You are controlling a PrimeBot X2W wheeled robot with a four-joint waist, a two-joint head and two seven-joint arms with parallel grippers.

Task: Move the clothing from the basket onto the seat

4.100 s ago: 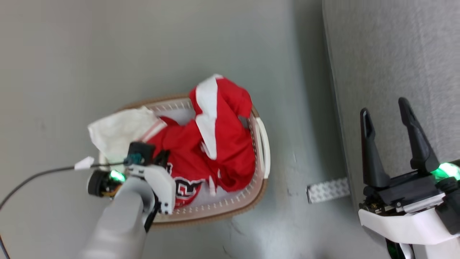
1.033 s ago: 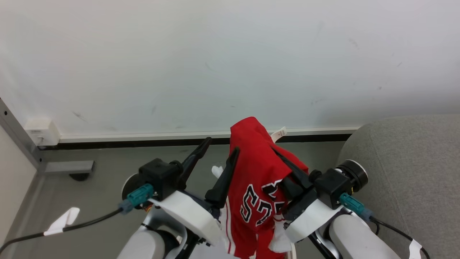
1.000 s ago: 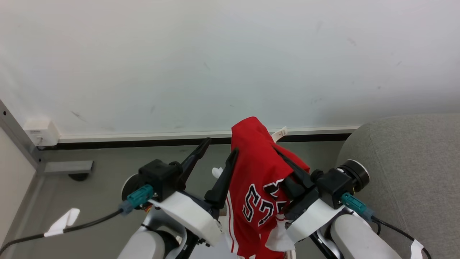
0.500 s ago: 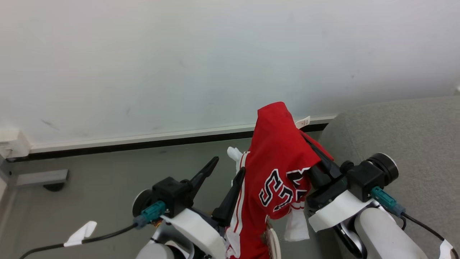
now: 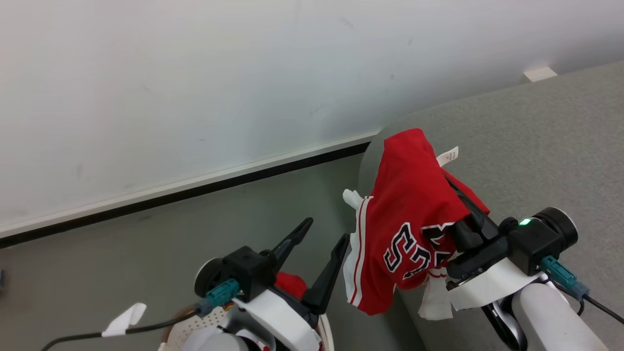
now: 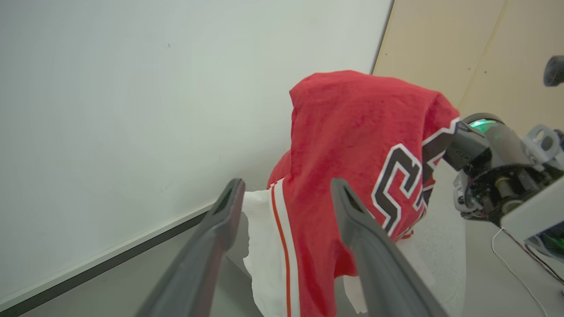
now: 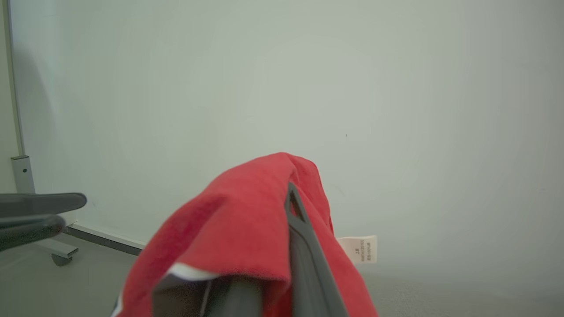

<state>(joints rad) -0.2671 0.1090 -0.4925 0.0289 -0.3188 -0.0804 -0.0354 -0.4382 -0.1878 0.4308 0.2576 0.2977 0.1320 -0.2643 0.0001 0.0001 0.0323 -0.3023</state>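
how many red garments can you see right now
2. One jersey hangs from the right claw at the edge of the seat; a second red piece peeks out behind the left claw, mostly hidden.

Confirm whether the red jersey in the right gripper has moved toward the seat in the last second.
Yes. The red jersey, held by the right gripper, was left of the seat; now it overlaps the seat's left edge.

Head looks down; wrists seem close, only the right gripper holding clothing (image 5: 409, 204).

A plain white wall (image 5: 195, 73) meets a grey floor (image 5: 146, 253) along a black skirting strip (image 5: 195, 191); a beige panel (image 6: 462, 44) adjoins the wall.
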